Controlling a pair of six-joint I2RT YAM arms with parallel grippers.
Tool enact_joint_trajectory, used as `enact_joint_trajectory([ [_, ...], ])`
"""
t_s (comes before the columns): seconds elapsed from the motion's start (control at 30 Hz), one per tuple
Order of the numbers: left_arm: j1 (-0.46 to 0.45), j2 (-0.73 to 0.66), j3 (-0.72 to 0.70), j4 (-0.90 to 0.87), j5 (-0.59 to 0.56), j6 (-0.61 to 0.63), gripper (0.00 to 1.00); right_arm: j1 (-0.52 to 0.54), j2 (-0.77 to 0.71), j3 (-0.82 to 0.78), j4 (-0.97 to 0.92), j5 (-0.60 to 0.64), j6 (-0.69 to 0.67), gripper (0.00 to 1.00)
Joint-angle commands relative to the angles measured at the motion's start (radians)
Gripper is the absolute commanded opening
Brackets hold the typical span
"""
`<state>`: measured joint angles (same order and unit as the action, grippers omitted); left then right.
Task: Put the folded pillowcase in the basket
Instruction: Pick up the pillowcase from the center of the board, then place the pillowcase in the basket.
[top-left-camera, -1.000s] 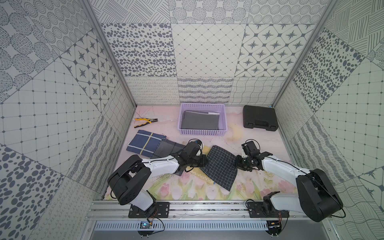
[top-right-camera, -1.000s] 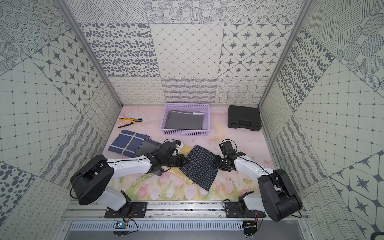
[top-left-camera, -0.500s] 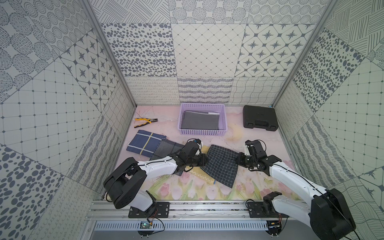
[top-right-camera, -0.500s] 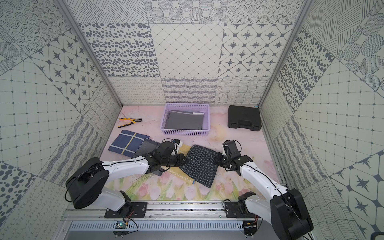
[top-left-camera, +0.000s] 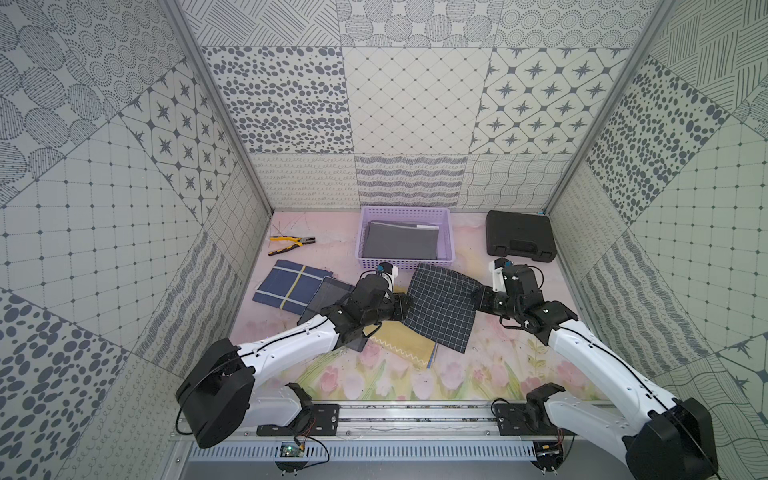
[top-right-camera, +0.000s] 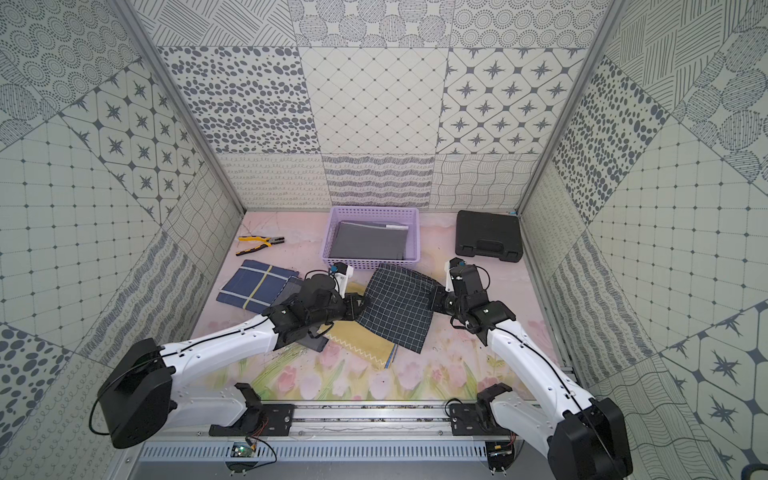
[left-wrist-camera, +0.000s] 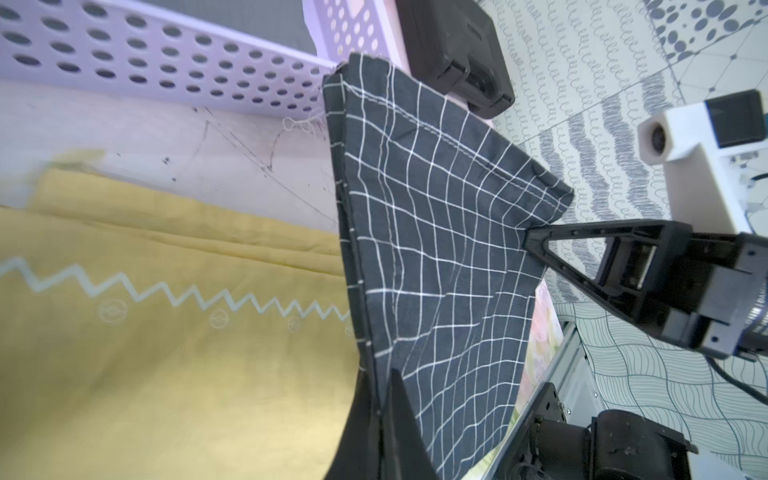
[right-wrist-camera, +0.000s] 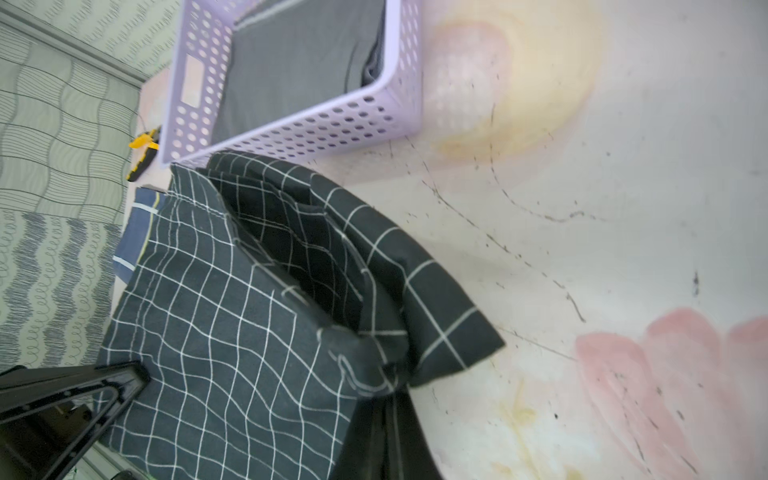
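Left claw (top-left-camera: 404, 302) and right claw (top-left-camera: 478, 300) pinched closed on checked pillowcase (top-left-camera: 442, 307) | floral tabletop (top-left-camera: 498, 361) | patterned walls (top-left-camera: 415, 104)

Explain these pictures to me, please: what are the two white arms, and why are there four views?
This is a two-armed robot on a table. Two pictures look down from two overhead cameras; two come from cameras on the wrists. The left gripper and right gripper are each shut on an edge of a dark checked pillowcase, held between them beside the lilac basket, which holds a folded grey cloth. Also lying there: a yellow cloth, a blue striped cloth, pliers and a black case.
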<state>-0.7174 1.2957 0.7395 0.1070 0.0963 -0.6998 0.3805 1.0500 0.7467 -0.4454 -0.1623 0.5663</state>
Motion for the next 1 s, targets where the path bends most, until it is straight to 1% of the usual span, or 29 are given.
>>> enact_joint_trajectory([
  [0.0, 0.041, -0.038, 0.023, -0.032, -0.093, 0.058, 0.00, 0.003, 0.039, 0.082, 0.039, 0.021, -0.065, 0.00],
  [0.2, 0.134, -0.025, 0.059, 0.008, -0.039, 0.090, 0.00, 0.002, 0.163, 0.235, 0.081, 0.028, -0.130, 0.00],
  [0.27, 0.153, -0.013, 0.082, 0.014, -0.038, 0.110, 0.00, 0.002, 0.208, 0.283, 0.109, 0.034, -0.146, 0.00],
  [0.4, 0.196, 0.033, 0.137, 0.023, -0.033, 0.149, 0.00, 0.002, 0.313, 0.405, 0.141, 0.037, -0.175, 0.00],
  [0.53, 0.250, 0.080, 0.178, 0.049, -0.024, 0.161, 0.00, 0.001, 0.426, 0.523, 0.163, 0.037, -0.198, 0.00],
  [0.73, 0.321, 0.182, 0.246, 0.115, -0.007, 0.186, 0.00, -0.003, 0.600, 0.707, 0.208, 0.029, -0.228, 0.00],
  [0.97, 0.388, 0.340, 0.362, 0.167, 0.017, 0.220, 0.00, -0.015, 0.805, 0.914, 0.237, 0.020, -0.266, 0.00],
])
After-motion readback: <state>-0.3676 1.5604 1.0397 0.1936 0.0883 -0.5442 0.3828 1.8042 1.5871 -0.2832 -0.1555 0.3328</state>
